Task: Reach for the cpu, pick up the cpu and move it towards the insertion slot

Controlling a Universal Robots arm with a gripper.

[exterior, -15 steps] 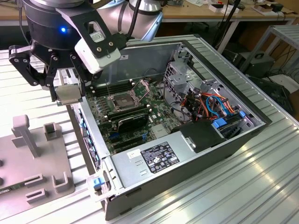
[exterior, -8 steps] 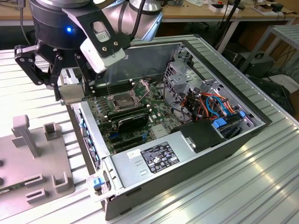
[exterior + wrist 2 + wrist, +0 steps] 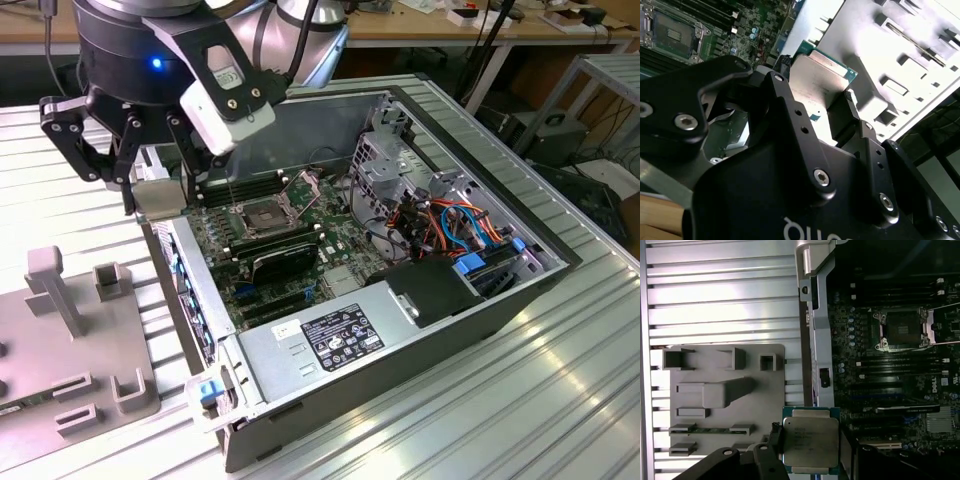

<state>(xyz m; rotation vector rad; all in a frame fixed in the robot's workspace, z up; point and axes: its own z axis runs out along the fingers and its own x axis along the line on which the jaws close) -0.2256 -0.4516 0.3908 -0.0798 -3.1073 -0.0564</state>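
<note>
Ribbed silvery aluminium table (image 3: 560, 400) of long parallel slats. Resting directly on it: an open dark-grey metal computer case (image 3: 330, 345), lying on its side, and, well apart toward the exterior view's left, a flat grey plastic fixture plate (image 3: 70, 370) with upright blocks and pockets (image 3: 725, 390).

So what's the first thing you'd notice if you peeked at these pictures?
Probably the big black gripper at the exterior view's upper left, holding the small silvery cpu between its fingers. It hangs above the edge of an open computer case lying on a ribbed metal table. Inside, on the green board, sits the insertion slot with its dark centre, and a grey holder tray lies beside the case.
</note>
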